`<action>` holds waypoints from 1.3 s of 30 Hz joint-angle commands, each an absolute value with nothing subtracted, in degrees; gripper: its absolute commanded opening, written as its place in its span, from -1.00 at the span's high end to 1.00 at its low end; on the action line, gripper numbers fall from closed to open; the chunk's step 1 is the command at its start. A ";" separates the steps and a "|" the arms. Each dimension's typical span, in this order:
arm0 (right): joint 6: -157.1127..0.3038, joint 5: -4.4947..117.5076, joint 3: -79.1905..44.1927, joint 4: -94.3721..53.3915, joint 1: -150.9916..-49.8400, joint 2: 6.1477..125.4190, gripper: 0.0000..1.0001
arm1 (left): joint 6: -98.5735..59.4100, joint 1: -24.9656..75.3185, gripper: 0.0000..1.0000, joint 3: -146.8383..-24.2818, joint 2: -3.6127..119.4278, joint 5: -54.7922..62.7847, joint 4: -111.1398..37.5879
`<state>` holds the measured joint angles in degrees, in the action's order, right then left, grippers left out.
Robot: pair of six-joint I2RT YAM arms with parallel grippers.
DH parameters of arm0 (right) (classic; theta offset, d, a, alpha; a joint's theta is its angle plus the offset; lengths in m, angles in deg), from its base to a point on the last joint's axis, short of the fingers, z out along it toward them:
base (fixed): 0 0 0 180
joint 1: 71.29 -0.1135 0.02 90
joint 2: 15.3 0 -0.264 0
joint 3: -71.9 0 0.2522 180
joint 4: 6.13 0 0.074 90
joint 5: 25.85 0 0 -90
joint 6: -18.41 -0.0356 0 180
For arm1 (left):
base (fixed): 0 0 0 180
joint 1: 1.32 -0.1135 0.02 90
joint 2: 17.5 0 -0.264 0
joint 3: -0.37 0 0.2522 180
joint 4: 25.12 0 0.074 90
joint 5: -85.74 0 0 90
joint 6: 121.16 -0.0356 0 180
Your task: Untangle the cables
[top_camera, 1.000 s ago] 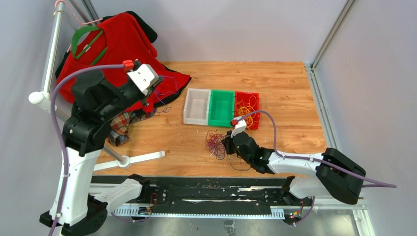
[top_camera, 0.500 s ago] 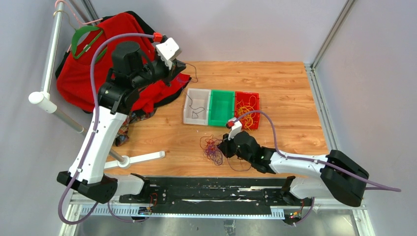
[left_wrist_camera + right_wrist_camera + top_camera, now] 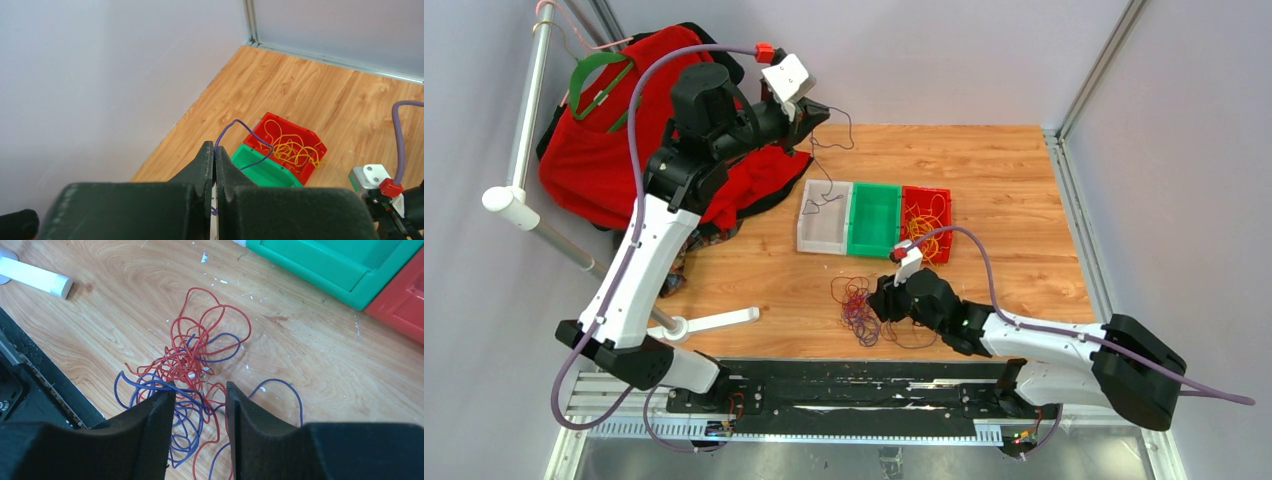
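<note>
My left gripper (image 3: 812, 112) is raised over the far left of the table, shut on a thin purple cable (image 3: 828, 180) whose free end hangs down into the white bin (image 3: 805, 215). In the left wrist view the cable (image 3: 250, 137) arcs out from between the closed fingertips of that gripper (image 3: 215, 150). A tangle of red and purple cables (image 3: 856, 305) lies on the wood near the front. My right gripper (image 3: 876, 300) is low over it. Its jaws (image 3: 200, 386) stand open astride strands of the tangle (image 3: 195, 355), gripping nothing. Yellow cables (image 3: 927, 222) fill the red bin (image 3: 946, 210).
A green bin (image 3: 874, 218) sits between the white and red bins. Red cloth (image 3: 624, 110) on a hanger drapes the rack at far left, with checked cloth (image 3: 679, 250) below. A white stand foot (image 3: 714, 322) lies near the front; the black rail (image 3: 844, 385) borders the near edge.
My left arm swung to the right and toward the far side, carrying the purple cable from the red cloth to above the white bin. My right gripper opened over the tangle and shifted slightly toward the front.
</note>
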<state>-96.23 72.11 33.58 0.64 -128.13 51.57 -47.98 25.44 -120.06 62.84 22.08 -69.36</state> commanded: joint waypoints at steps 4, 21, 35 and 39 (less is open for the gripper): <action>-96.56 76.48 34.81 -2.44 -127.80 46.24 0.09 | -44.63 27.67 0.99 -123.41 65.92 23.90 -63.24; -97.81 89.24 39.04 -9.12 -127.63 32.47 0.05 | -42.63 30.70 0.99 -127.92 78.06 24.12 -58.93; -98.04 90.32 39.27 -11.36 -123.23 29.99 0.06 | -50.06 30.80 0.99 -116.97 86.78 20.56 -57.46; -98.04 87.76 39.51 -11.39 -121.86 29.65 0.07 | -57.03 31.70 0.99 -113.10 87.65 14.22 -56.50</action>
<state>-97.39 88.77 38.37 -10.81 -123.58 30.48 -49.34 30.47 -115.26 87.71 20.27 -59.22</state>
